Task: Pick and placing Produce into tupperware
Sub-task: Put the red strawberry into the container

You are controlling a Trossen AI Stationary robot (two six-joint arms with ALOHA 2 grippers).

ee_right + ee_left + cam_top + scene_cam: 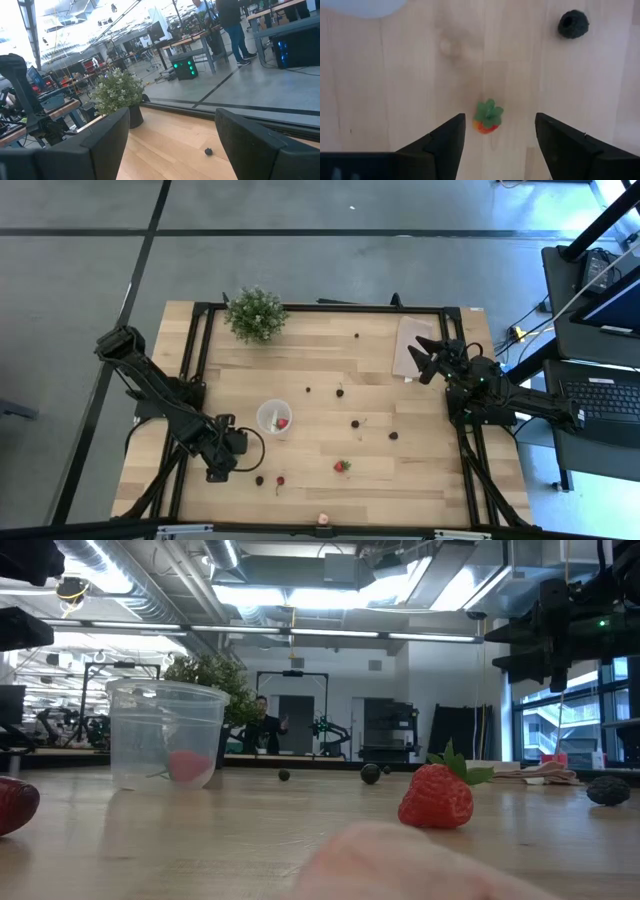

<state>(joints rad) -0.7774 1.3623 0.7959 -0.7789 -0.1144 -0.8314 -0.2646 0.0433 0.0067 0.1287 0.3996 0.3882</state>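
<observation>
Left gripper (222, 463): released, fingers spread, low over the surface near its front-left corner; in its wrist view a small strawberry (488, 116) lies between the fingertips, ungrasped.
Right gripper (428, 358): fingers apart, holding nothing, waiting raised at the right edge beside the beige sheet (412, 344).
Tupperware (273, 418): small round translucent cup, upright, left of centre, just beside the left gripper; one red piece already inside.
Produce: red strawberries with green tops and dark round berries (355, 423), scattered well apart across the middle and front of the surface.
Handling: likely very light, small, soft-skinned; dark berries may roll when nudged.
Hold: judged best across the strawberry's red body, below the leafy top, with gentle closing.
Bystander: potted plant (255, 313) at the far edge.
</observation>
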